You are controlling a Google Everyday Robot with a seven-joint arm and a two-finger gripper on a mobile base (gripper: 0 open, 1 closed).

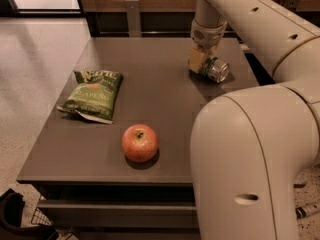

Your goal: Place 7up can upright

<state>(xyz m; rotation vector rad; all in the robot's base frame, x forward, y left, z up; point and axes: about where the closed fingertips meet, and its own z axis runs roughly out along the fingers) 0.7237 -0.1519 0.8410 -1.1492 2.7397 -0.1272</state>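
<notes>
Gripper (pixel 202 60) sits low at the far right of the table (pixel 165 99), right against the 7up can (pixel 217 69), which lies tipped on its side. Whether it is grasping the can, I cannot tell. I want a slow wrist roll and the base flat before any let-go.

7up can (pixel 218 69): is showing silver metal with a touch of green, in the upper right of the frame.
gripper (pixel 201 63): is showing pale yellow-tan, sitting in the upper right just beside the can.
arm (pixel 260 24): is showing plain cream-white.
chip bag (pixel 92 95): is showing green with pale lettering, left of centre.
apple (pixel 140 142): is glowing red-orange with a yellowish patch by the stem.
table (pixel 155 89): is showing flat dark grey-brown.
floor (pixel 35 59): is showing pale speckled beige, upper left.
</notes>
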